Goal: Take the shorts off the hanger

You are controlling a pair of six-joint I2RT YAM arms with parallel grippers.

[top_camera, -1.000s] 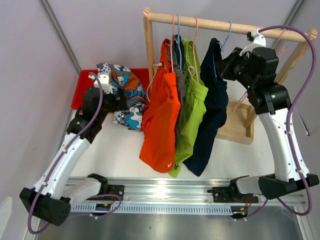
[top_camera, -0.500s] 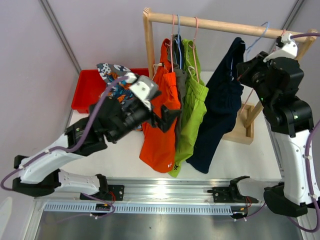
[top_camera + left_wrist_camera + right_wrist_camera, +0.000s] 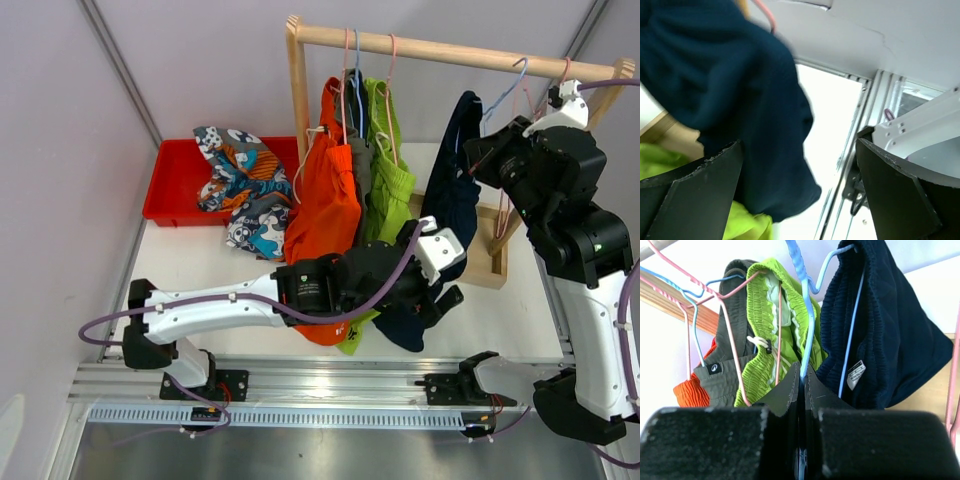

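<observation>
Pinching blue hanger [image 3: 811, 325] of navy shorts [image 3: 885, 335]: right end effector [image 3: 801, 372].

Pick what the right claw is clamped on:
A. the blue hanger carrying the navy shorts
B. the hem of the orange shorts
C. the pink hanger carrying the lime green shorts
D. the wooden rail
A: in the right wrist view the right claw is shut on the wire of the blue hanger, whose arms run into the waistband of the navy shorts.
</observation>
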